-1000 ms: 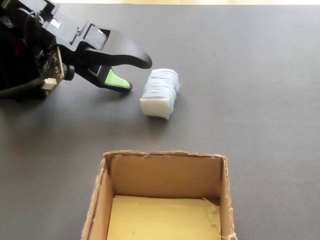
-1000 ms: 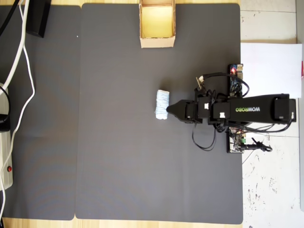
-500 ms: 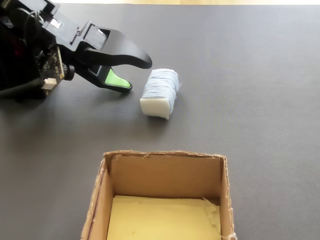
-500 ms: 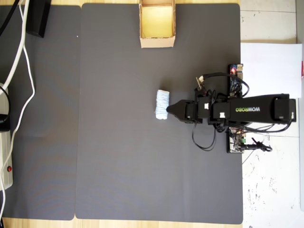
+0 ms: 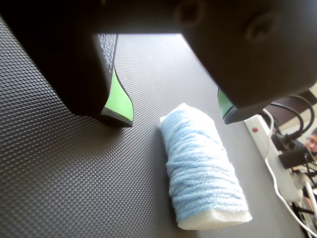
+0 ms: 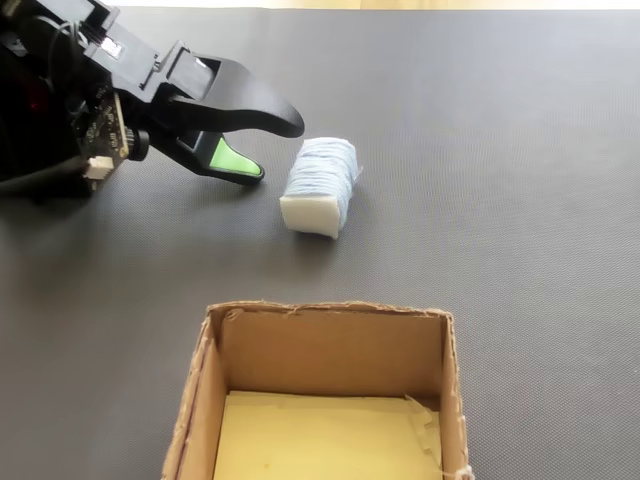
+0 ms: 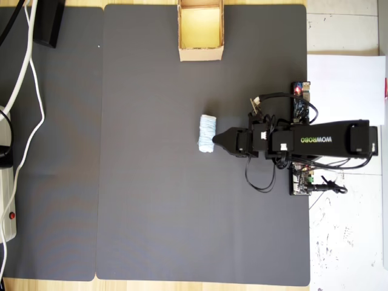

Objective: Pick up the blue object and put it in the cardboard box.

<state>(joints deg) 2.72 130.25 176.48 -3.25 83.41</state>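
The blue object (image 6: pixel 322 185) is a pale blue yarn roll with whitish ends, lying on its side on the dark mat. In the wrist view the blue object (image 5: pixel 203 168) lies just ahead of the two green-padded jaws, which stand wide apart. My gripper (image 6: pixel 275 150) is open, its tips just short of the roll and apart from it. In the overhead view the gripper (image 7: pixel 217 140) points at the roll (image 7: pixel 207 133) from the right. The cardboard box (image 6: pixel 330 345) stands open in the fixed view's foreground with a yellowish floor. Overhead, the box (image 7: pixel 200 54) is at the mat's top edge.
The dark textured mat (image 7: pixel 151 182) covers most of the table. White cables (image 7: pixel 24 91) and a power strip (image 7: pixel 7 200) lie along the left side of the overhead view. The arm's base boards (image 7: pixel 300 100) and white paper (image 7: pixel 345 79) are at the right.
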